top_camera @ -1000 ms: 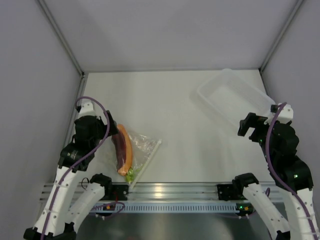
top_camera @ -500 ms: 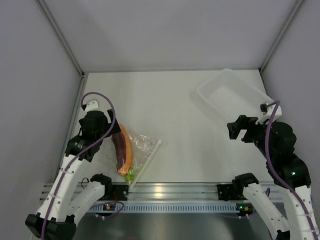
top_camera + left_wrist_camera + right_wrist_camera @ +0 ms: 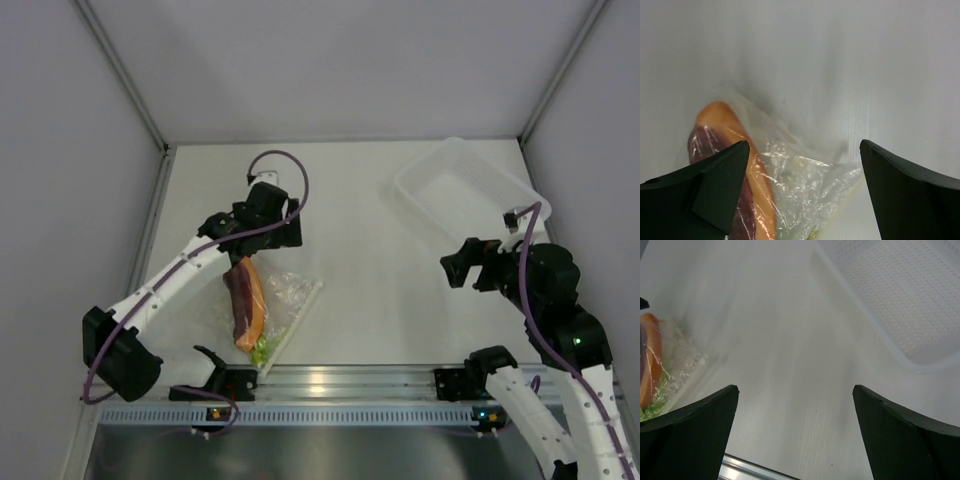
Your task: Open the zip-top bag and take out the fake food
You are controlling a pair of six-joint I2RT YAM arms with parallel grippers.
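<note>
Close to the front edge of the desk [image 3: 360, 210], on the left side, lay one clear zip-top bag [image 3: 285, 300] with two toy pieces inside: an orange and dark-red wedge [image 3: 247, 305] and a pale green leafy stalk [image 3: 262, 347] at the near end. The left tool [image 3: 804, 147] hovered over the bag's far end, fingers wide apart and gripping nothing. Off to the right, the right tool [image 3: 795, 390] also hung spread and empty above bare desk. Farthest back on the right sat one translucent tray [image 3: 465, 195].
</note>
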